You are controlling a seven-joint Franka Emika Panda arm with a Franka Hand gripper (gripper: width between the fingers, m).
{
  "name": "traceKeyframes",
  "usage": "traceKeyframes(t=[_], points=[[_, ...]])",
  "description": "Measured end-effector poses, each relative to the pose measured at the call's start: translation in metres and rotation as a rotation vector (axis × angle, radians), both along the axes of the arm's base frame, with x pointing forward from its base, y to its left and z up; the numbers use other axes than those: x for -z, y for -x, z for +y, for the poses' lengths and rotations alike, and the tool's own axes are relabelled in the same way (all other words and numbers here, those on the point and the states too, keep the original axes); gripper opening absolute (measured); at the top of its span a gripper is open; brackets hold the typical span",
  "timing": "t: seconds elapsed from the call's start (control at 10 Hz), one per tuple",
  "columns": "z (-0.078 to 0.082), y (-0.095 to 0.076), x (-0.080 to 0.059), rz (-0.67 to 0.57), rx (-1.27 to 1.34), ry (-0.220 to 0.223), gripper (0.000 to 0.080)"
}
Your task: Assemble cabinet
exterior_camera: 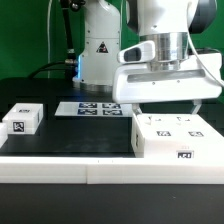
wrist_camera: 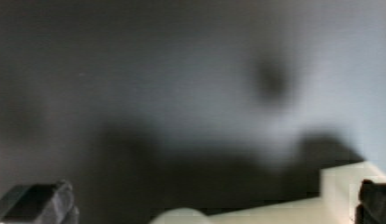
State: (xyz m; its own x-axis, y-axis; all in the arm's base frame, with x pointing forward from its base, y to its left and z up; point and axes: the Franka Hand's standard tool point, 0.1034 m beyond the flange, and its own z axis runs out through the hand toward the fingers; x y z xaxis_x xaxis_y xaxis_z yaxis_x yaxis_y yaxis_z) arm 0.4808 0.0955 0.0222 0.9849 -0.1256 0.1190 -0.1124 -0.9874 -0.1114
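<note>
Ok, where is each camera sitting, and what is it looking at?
Exterior view: sits off the arm, across the table, looks at the cabinet and small block; the arm shows above the cabinet.
Wrist view: sits on the wrist, looks out between two spread fingers; very blurry.
Shared: likely the white cabinet, though blur makes that unsure.

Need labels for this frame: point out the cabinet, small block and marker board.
cabinet (exterior_camera: 172, 130): exterior view, its top face.
small block (exterior_camera: 24, 112): exterior view, its top face.
marker board (exterior_camera: 85, 107): exterior view, middle of its flat surface.
</note>
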Motion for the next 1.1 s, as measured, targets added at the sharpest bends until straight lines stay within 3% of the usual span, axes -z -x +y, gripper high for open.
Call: traceKeyframes(t=[0.3,0.8,0.9,1.1], points=[[-0.008,0.001,0.007,0.005,-0.014,0.005,0.0797],[-0.004,0.002,0.008,0.01,-0.003,0.004,0.0797],[0.003,0.002,0.009,0.012,0.0,0.015,0.0797],[0.001,0.003,0.014,0.003,-0.032,0.068,0.0797]])
